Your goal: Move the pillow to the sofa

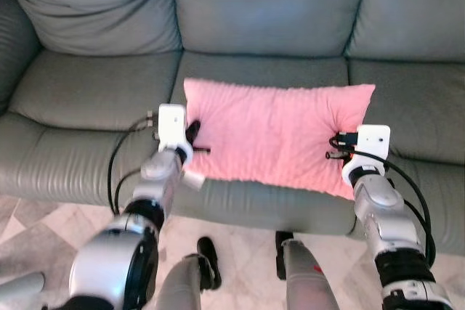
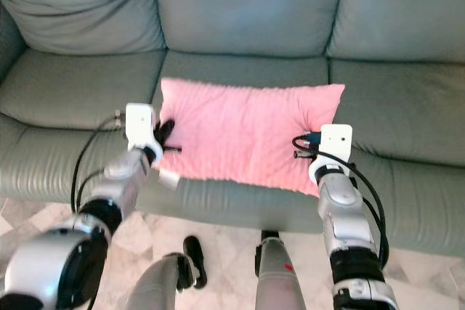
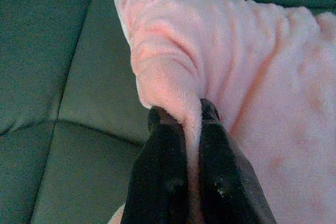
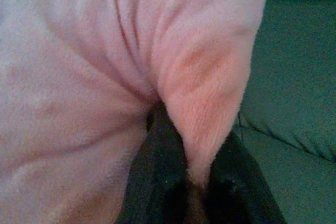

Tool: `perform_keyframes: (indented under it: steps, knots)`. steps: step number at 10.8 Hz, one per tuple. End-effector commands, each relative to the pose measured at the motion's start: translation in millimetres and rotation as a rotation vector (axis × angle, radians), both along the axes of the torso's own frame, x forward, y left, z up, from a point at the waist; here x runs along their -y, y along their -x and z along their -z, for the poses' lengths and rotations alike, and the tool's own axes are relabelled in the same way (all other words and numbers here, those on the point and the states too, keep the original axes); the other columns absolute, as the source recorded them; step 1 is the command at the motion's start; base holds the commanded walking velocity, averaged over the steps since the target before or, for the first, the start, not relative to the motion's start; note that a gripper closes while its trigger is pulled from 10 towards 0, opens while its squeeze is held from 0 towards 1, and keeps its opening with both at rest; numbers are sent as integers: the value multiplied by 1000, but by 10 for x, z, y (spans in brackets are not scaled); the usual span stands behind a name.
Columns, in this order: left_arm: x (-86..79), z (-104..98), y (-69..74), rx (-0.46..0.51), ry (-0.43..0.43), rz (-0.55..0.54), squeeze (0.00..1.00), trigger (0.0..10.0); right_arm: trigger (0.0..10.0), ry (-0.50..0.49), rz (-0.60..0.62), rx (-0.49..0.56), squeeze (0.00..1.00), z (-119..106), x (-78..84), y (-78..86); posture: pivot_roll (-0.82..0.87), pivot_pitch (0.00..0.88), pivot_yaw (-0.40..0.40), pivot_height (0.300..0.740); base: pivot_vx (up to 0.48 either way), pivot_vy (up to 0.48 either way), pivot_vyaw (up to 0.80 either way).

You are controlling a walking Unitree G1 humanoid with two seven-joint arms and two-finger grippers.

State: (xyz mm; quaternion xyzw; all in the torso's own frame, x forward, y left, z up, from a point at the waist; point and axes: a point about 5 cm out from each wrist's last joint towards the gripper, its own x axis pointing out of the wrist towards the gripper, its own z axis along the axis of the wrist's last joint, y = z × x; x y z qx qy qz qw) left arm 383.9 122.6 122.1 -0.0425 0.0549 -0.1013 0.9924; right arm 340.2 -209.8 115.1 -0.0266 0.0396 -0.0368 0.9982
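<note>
Pink pillow (image 1: 276, 136) seemingly held above sofa (image 1: 94, 99) seat; left tool (image 3: 190, 124) and right tool (image 4: 189, 145) each clamped on a side fold, keeping it level.

The pink plush rectangular pillow (image 1: 272, 136) is held above the middle seat cushion of the grey leather sofa (image 1: 94, 92), before the backrest. The left gripper (image 3: 184, 121) is at its left edge, the right gripper (image 4: 184, 124) at its right edge.

Both arms reach forward — left gripper (image 3: 191, 116) and right gripper (image 4: 186, 129) each pinched on a pillow (image 1: 272, 132) end.
</note>
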Motion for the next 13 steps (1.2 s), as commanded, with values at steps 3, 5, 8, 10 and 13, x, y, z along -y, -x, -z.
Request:
perform_keyframes:
  steps: [3,5,8,10,13]
  knots:
    - [46,14,9,14,-35,4,0,10000,10000,-28,-52,12,0,77,-57,7,-242,518,131,740,0,0,0]
    - [25,-73,-35,32,10,-52,0,10000,10000,-14,-57,19,0,52,-89,-29,-239,524,129,740,0,0,0]
    - [-83,-95,-45,47,14,-100,1000,10000,10000,-14,-65,45,1000,-25,-88,-111,-230,528,130,740,0,0,0]
    - [-144,-70,-36,39,20,-144,1000,10000,10000,4,-51,33,1000,-4,-47,-133,-217,520,126,740,0,0,0]
    - [-105,80,34,-5,41,-134,1000,10000,10000,21,-41,28,1000,31,-66,-128,-219,516,126,740,0,0,0]
